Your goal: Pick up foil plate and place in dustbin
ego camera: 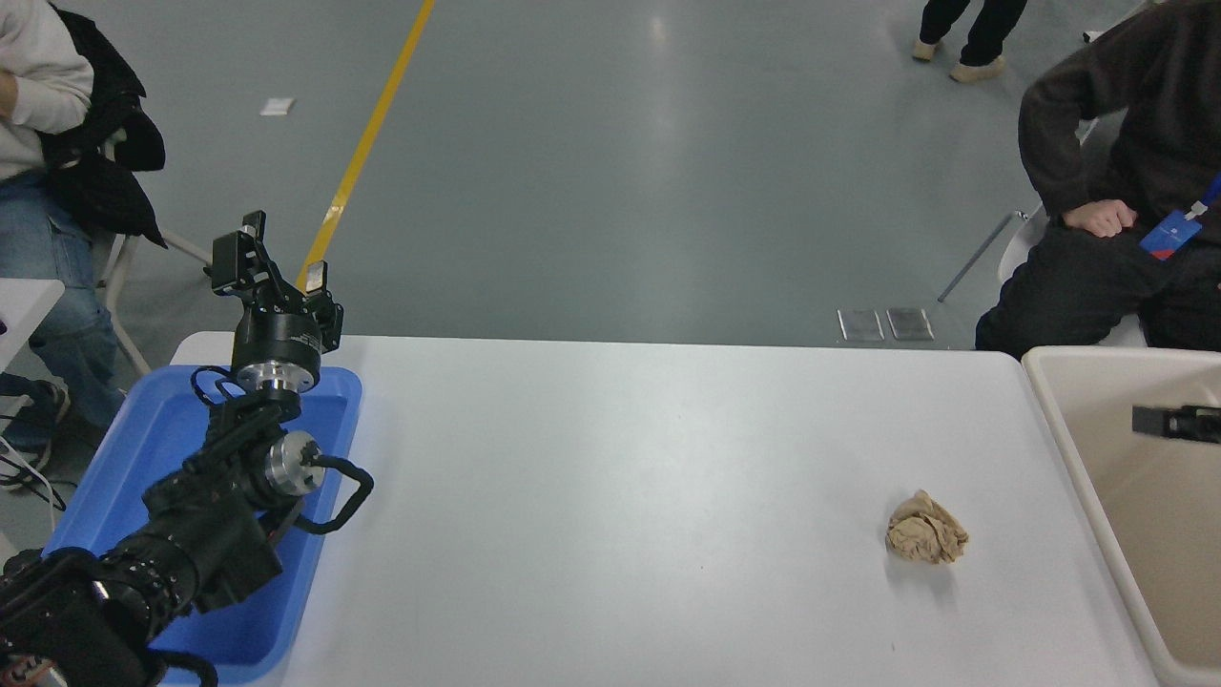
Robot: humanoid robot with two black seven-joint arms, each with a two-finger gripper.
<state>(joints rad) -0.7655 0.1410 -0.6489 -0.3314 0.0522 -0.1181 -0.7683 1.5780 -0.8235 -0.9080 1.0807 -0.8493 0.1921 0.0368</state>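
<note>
The foil plate is out of sight, maybe down in the bin at 3 o'clock, where only a black tip of the right gripper shows, so I cannot tell if its fingers are released; lift straight up, clear of the rim, while the left gripper rests spread at 9 o'clock.

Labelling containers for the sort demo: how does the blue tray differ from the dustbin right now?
Colour: the blue tray is bright blue, the dustbin beige. Depth: the tray is shallow with a low rim, the dustbin has tall smooth walls. Place: the tray lies at the white table's left end under the parked left gripper; the dustbin stands at the right end, cut by the frame. Both are rectangular plastic.
</note>
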